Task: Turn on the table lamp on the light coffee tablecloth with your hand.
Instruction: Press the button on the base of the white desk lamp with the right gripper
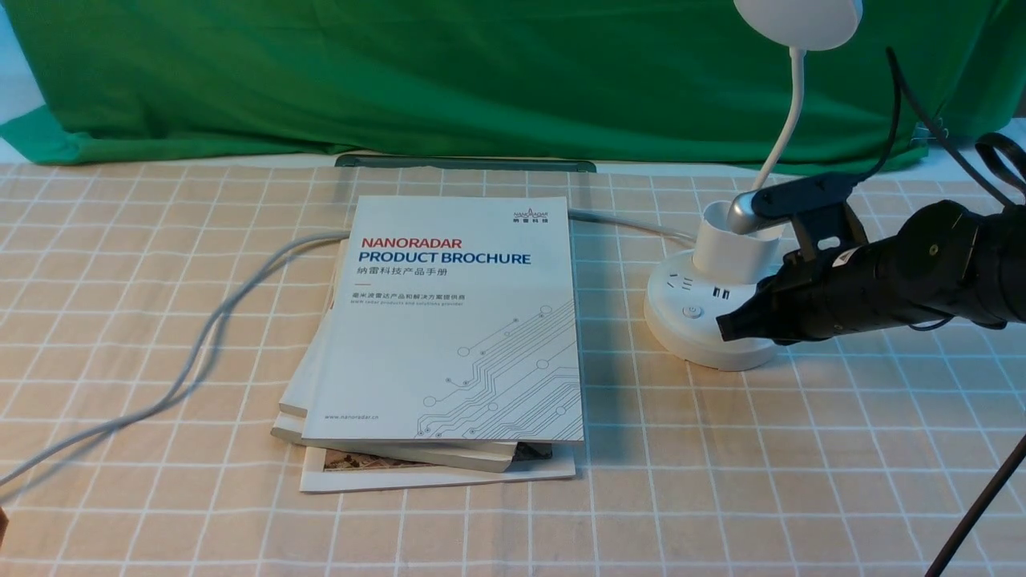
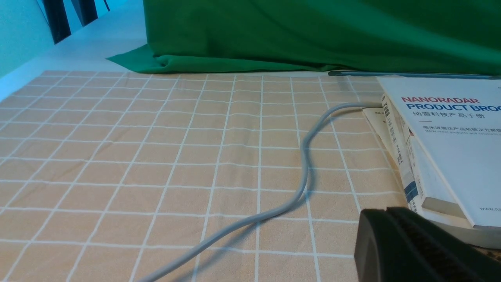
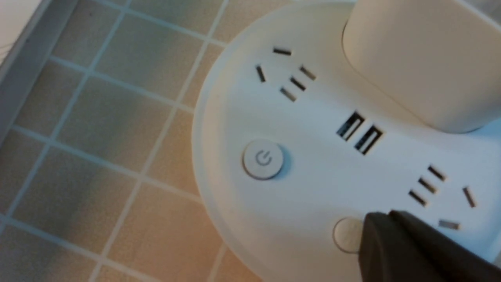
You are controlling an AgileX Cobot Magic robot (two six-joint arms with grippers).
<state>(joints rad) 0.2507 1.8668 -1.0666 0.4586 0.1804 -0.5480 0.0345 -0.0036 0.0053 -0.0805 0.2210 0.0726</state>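
The white table lamp stands at the right on the light coffee tablecloth (image 1: 160,240), with its round base (image 1: 689,336), cup holder (image 1: 733,240) and disc head (image 1: 797,16). My right gripper (image 1: 725,327), the hand, is shut and its pointed tip lies over the front of the base. In the right wrist view the tip (image 3: 375,227) covers the edge of a plain round button (image 3: 346,234). A power button (image 3: 263,159) sits apart from it on the base (image 3: 313,184). I cannot tell whether the tip touches. My left gripper (image 2: 385,213) is shut on nothing, well above the cloth (image 2: 117,156).
A stack of brochures (image 1: 457,320) lies mid-table, left of the lamp. A grey cable (image 1: 200,344) runs from under it to the front left. Green cloth (image 1: 401,72) hangs along the back. A thin black cable (image 1: 978,513) crosses the front right corner.
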